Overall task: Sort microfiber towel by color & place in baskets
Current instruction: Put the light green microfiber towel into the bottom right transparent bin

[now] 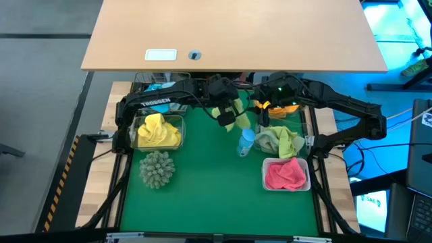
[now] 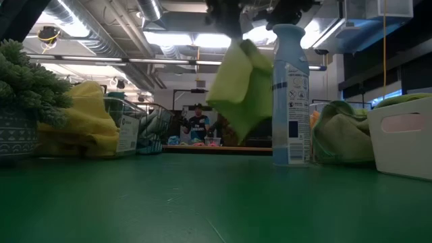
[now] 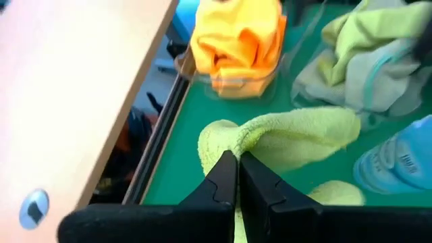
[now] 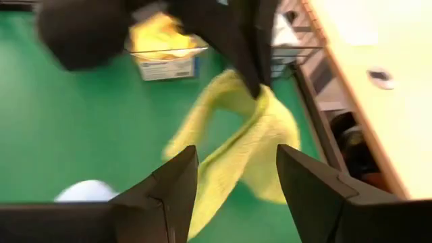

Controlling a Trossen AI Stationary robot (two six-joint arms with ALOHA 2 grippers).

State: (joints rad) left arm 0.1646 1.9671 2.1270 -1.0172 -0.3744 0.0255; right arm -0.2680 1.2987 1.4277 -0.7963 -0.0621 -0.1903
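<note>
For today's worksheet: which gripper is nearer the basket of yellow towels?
Left. The left gripper, shut on a light green towel, is nearer the basket; the open right gripper is farther.

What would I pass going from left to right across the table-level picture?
Spiky grey-green ball → yellow towel → light-green towel hanging in the air → spray bottle → pile of green towels → white basket.

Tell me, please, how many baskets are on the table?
5: yellow-towel basket left; blue-towel basket beyond it, partly hidden; orange-towel basket and green-towel basket right; white basket right.
</note>
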